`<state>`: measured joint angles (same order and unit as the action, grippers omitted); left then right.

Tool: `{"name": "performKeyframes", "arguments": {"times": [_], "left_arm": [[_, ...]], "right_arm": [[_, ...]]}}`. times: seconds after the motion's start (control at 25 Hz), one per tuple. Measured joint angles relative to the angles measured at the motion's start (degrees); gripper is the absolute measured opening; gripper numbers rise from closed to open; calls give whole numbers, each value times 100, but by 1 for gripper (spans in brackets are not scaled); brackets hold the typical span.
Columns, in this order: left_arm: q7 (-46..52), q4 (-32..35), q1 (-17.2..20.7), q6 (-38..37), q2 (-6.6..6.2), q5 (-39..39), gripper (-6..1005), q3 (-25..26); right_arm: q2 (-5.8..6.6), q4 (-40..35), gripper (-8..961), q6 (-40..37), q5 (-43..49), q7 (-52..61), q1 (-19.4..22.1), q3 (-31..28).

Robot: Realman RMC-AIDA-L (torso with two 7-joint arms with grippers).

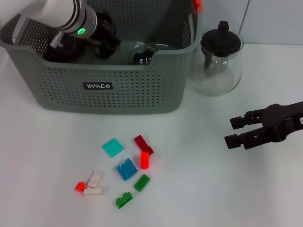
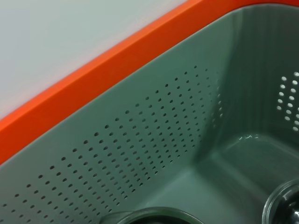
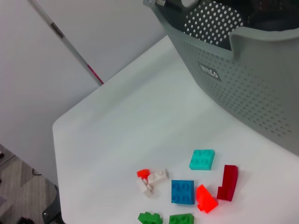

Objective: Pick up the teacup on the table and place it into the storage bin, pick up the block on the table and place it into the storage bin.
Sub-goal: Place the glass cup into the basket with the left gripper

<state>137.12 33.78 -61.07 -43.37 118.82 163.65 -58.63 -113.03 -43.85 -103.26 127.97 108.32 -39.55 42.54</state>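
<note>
My left gripper (image 1: pixel 102 40) is down inside the storage bin (image 1: pixel 113 87); can't tell whether its fingers are clenched or released. The teacup (image 1: pixel 142 54) sits on the bin floor, mouth up, just beside that gripper at its 3 o'clock. My right gripper (image 1: pixel 232 131) hovers over the table (image 1: pixel 227 189) at 4 o'clock of the bin, fingers spread, grasping nothing. The blocks lie on the table at 6 o'clock of the bin; the dark red block (image 1: pixel 143 144) runs its long axis 10-to-4.

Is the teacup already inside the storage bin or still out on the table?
Inside. A clear glass teacup sits on the floor of the storage bin; only the blocks and the teapot remain on the table.
</note>
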Motion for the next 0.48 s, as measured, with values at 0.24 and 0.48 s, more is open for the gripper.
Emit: {"name": "performKeyframes", "arguments": {"times": [0.24, 0.48], "left_arm": [[1, -3, 60, 94, 56, 1, 98, -208], [20, -4, 78, 154, 73, 1, 103, -287]], "right_arm": [[0, 0, 946, 25, 0, -8, 0, 0], [0, 0, 945, 49, 0, -11, 5, 0]]}}
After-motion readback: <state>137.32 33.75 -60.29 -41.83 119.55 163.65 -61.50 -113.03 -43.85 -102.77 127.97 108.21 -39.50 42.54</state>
